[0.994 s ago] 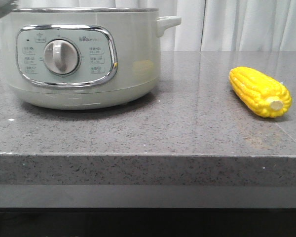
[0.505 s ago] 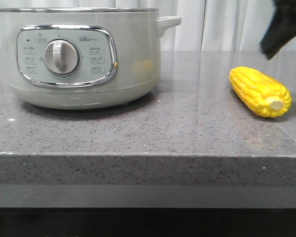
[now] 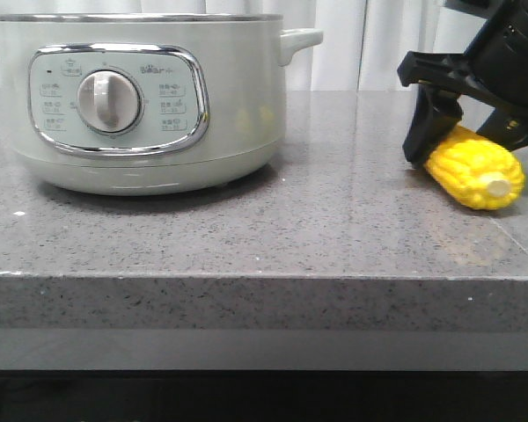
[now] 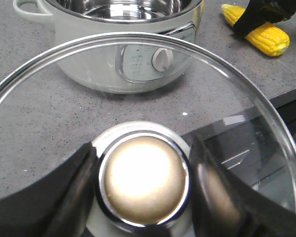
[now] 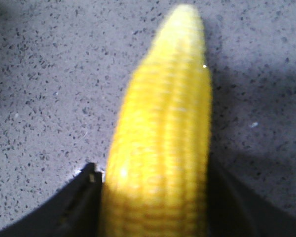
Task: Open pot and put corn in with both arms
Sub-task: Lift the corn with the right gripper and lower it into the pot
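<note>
Hidden: my right hand (image 3: 462, 123) covers the far end of the corn (image 3: 477, 174) in the front view; only 1 black finger (image 3: 431, 123) is clear there, the other blends into the arm. The lid (image 4: 79, 69) and my left hand (image 4: 143, 182) sit outside the front view.
Pot: the pot (image 3: 150, 101) is pale grey-green, with a chrome-framed panel and 1 round dial (image 3: 110, 101); it stands open on the grey speckled counter (image 3: 273, 237), its steel bowl bare.
Corn: bright yellow and glossy, pale stub end toward the camera, lying on the counter well to the right of the pot.
Right hand: spread around the corn, 1 finger on each side; I cannot tell whether they press it.
Left hand: clenched on the lid's round metal knob (image 4: 143, 180), holding the glass lid off the pot, on its dial side.
</note>
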`<state>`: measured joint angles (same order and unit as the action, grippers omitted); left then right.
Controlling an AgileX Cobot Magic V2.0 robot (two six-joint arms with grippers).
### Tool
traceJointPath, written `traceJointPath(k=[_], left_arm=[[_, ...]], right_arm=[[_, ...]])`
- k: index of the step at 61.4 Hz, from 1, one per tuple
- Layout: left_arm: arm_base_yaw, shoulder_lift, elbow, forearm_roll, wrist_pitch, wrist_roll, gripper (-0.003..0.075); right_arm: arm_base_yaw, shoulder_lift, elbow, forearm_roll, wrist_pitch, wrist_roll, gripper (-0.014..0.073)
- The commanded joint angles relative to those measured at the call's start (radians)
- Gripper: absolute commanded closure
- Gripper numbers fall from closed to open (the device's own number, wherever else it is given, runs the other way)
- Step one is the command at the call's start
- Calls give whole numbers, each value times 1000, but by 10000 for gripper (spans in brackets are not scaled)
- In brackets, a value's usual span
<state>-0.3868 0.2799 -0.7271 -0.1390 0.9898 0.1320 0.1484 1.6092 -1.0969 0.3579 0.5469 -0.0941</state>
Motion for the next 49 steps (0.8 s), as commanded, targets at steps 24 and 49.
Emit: traceJointPath(k=[24,49], left_arm=[[-5,8,-36,-23,-147,-7,469],[-5,8,-36,-23,-147,-7,469]], right_arm=[[58,-54,-351,18,25,-79,336],[362,208,-834,18,44,-132,336]])
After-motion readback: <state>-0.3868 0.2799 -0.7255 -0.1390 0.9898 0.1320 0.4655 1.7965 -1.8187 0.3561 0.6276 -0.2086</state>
